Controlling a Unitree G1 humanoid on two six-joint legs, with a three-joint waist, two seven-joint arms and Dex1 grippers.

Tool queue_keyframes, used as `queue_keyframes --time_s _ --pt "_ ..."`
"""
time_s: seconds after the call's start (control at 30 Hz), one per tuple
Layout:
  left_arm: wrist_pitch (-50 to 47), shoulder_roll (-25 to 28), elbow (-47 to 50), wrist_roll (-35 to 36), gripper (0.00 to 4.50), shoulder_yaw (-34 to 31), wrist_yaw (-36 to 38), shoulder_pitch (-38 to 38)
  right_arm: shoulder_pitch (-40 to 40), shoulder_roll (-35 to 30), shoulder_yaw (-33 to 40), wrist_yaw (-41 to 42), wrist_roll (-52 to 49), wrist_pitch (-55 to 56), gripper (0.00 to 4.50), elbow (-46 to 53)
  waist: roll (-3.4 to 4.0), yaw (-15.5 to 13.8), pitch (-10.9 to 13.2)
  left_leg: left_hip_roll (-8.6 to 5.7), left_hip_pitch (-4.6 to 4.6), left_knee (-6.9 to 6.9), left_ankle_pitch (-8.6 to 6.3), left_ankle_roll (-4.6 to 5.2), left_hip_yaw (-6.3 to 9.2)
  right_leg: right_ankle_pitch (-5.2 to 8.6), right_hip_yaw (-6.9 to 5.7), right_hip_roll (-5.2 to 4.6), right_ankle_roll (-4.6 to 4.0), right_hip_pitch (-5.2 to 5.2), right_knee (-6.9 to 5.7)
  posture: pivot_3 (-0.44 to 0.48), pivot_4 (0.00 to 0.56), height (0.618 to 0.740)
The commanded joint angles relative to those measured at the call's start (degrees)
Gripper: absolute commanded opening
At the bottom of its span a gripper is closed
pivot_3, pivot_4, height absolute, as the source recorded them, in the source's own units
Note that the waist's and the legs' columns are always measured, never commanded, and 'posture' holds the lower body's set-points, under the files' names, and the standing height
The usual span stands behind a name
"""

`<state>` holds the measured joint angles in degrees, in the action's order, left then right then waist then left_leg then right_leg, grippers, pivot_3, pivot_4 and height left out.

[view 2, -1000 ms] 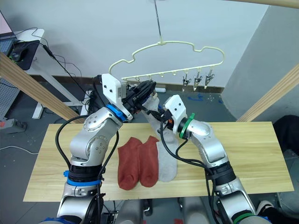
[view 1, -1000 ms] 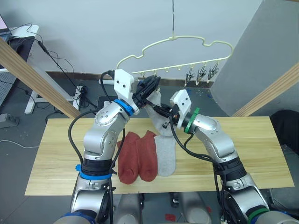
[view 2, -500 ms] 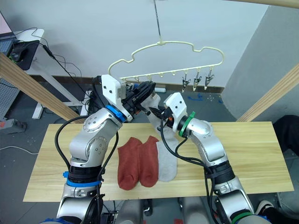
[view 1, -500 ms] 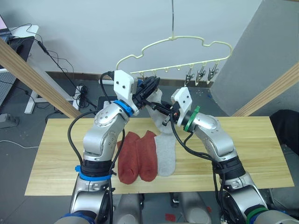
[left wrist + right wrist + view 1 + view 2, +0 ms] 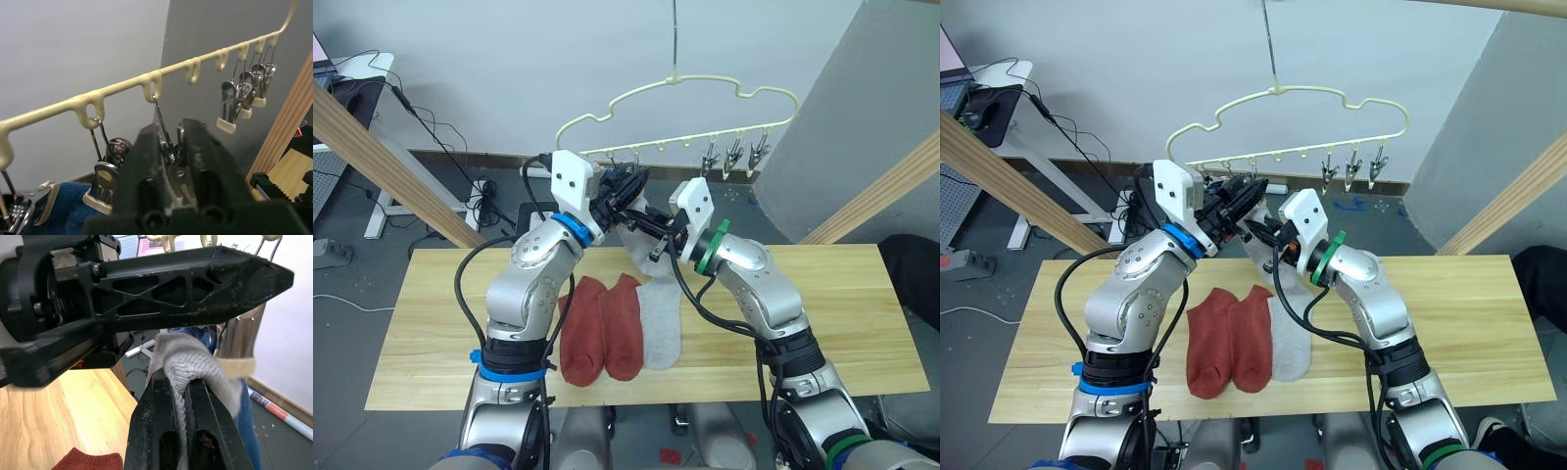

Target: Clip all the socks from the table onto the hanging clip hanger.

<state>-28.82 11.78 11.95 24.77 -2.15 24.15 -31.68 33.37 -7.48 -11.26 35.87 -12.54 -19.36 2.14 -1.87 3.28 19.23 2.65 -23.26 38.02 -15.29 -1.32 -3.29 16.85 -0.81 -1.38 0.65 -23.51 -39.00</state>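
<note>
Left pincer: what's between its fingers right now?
In the left wrist view, the left pincer is squeezing a grey metal clip hanging from the clip hanger.

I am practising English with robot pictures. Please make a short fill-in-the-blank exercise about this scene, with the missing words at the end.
1. The right gripper holds a sock of ____ colour.
2. The left gripper squeezes a metal ____ on the hanger.
3. On the table lie two red socks and ____ grey sock.
4. A ____ sock already hangs from the hanger.

Missing words: grey; clip; one; blue
</note>
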Motion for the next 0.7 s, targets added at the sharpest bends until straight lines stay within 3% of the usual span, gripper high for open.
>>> queue_keyframes --time_s 0.03,0.4,0.7 --pt "-0.99 1.13 2.90 2.26 2.26 -1.67 0.67 0.38 1.23 0.39 0.44 -0.10 -0.72 1.14 0.00 2.61 0.00 0.01 0.00 0.00 0.00 0.00 0.00 0.00 0.00 0.00 0.00 0.00 0.00 0.00 0.00 -0.120 0.328 0.740" --pt "-3.91 6.93 8.28 5.59 2.26 -2.93 3.59 5.22 0.86 0.00 0.14 -0.19 -0.26 1.12 0.00 1.81 0.00 0.03 0.00 0.01 0.01 0.00 0.00 0.00 0.00 0.00 -0.01 0.00 0.00 -0.01 -0.01 -0.110 0.329 0.740" --pt "-1.34 7.37 8.64 3.27 2.26 -1.58 3.33 5.54 -1.83 -2.76 -1.29 0.89 0.44 -1.00 0.00 4.75 0.00 -0.02 0.00 0.01 0.00 0.01 0.00 0.00 0.01 0.00 -0.01 0.00 -0.01 -0.01 -0.02 -0.105 0.326 0.740"
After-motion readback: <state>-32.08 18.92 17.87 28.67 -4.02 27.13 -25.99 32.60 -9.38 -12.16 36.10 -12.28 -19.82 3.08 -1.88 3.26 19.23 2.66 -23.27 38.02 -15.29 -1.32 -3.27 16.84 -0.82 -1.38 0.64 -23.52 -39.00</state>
